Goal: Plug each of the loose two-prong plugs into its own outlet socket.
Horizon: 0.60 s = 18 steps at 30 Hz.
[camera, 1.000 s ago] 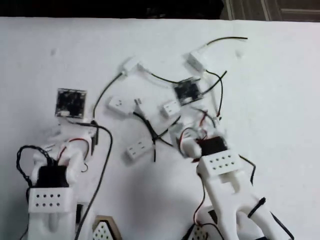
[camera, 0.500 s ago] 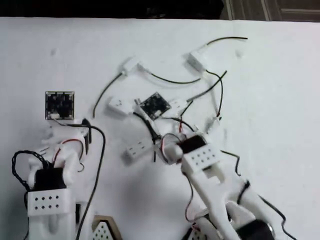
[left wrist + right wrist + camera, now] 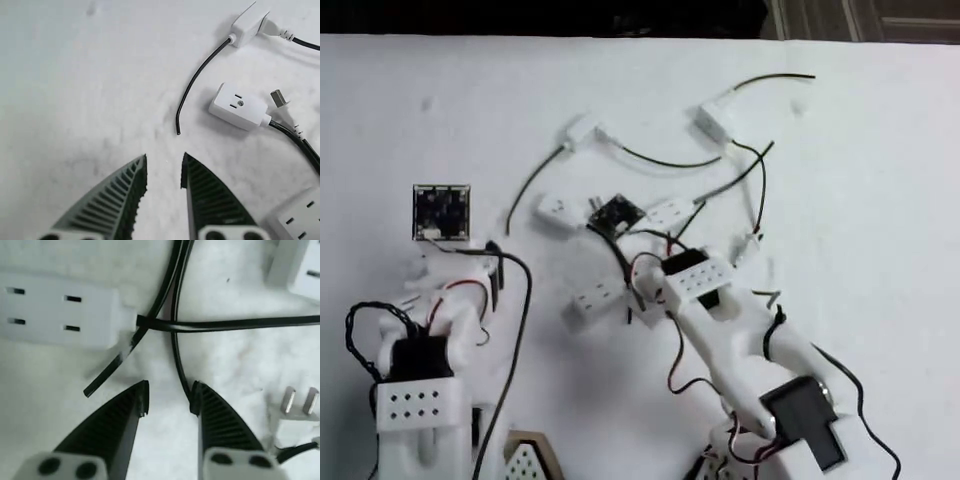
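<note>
1. Broadly, the white table [image 3: 880,150] carries a tangle of black cables [image 3: 240,324] around its middle, well in from every edge.
2. Over that tangle the right gripper [image 3: 169,390] hangs partly open and empty. Two cables cross just ahead of its tips, between it and a double outlet socket [image 3: 55,310].
3. Toward the table's left edge, the left gripper [image 3: 164,160] is slightly parted over bare table and holds nothing.
4. Beyond it lies a single outlet socket [image 3: 239,106], with a loose two-prong plug [image 3: 278,98] just beside it, unplugged.
5. Another loose plug [image 3: 298,407] lies near the right gripper.

Unplugged white plug [image 3: 278,98] just beside white socket [image 3: 239,105]
</note>
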Tool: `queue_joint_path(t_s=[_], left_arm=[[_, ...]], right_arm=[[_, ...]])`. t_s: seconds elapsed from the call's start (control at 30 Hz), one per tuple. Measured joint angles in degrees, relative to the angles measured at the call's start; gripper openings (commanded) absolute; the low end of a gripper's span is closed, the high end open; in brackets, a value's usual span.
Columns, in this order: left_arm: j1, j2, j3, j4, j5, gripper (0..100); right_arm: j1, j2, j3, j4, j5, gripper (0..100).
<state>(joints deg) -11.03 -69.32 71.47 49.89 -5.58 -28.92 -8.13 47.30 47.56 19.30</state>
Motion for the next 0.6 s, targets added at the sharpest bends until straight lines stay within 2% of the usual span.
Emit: queue_joint_path(t_s=[0.07, 0.27, 0.5, 0.6], left_arm=[[0.0, 0.0, 0.0, 0.0, 0.0, 13], [0.0, 0.0, 0.0, 0.0, 0.0, 13], [0.0, 0.0, 0.0, 0.0, 0.0, 13], [0.0, 0.0, 0.0, 0.0, 0.0, 12]], right_arm=[[0.3, 0.6, -0.4, -0.2, 0.0, 0.9], [2.8, 1.0, -2.2, 1.9, 3.4, 1.9], [15.1, -2.0, -8.3, 12.4, 4.3, 1.9], [18.7, -4.9, -9.3, 17.5, 7.5, 1.9]])
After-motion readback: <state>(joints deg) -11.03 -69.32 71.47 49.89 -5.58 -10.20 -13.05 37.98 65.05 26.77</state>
